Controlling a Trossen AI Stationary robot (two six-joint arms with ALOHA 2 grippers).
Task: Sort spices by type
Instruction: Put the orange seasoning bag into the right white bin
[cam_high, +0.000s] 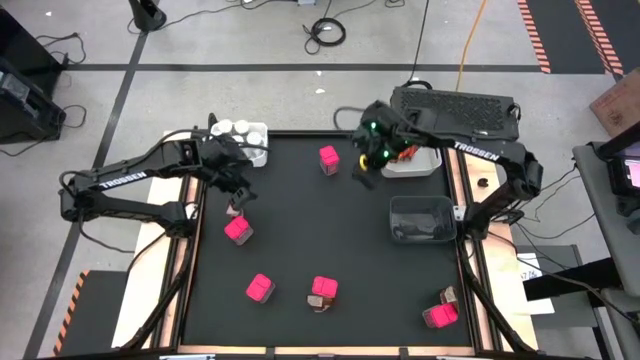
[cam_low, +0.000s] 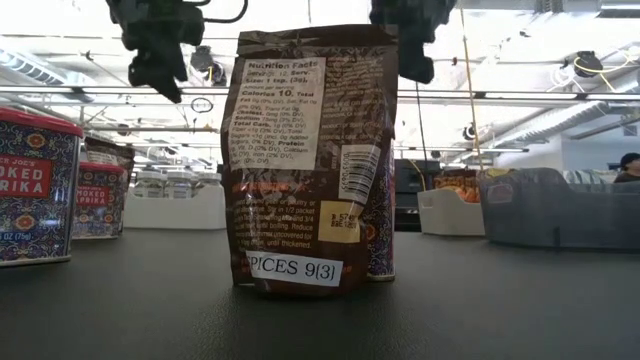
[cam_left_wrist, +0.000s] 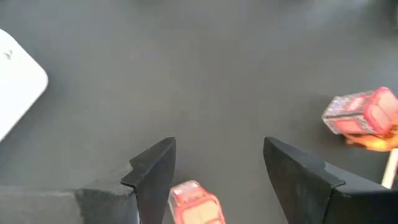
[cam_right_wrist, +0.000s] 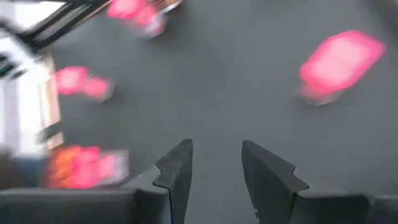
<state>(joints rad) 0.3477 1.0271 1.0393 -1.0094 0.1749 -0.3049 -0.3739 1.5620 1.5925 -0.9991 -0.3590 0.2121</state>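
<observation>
Pink boxes (cam_high: 238, 230) lie scattered over the dark worktop (cam_high: 300, 210), some w/ brown sachets (cam_high: 322, 298) touching; white-capped jars (cam_high: 240, 130) sit in the white bin (cam_high: 258, 152) at the far-left corner. Left gripper (cam_high: 236, 178) hovers near that bin, above a pink box (cam_left_wrist: 194, 204), fingers apart, nothing held. Right gripper (cam_high: 362, 172) hangs beside the far white bin (cam_high: 425, 165), fingers part-open, empty. Step looks like reaching for a next item. Next: right swings toward the near middle of the worktop, left stays raised, fingers open.
</observation>
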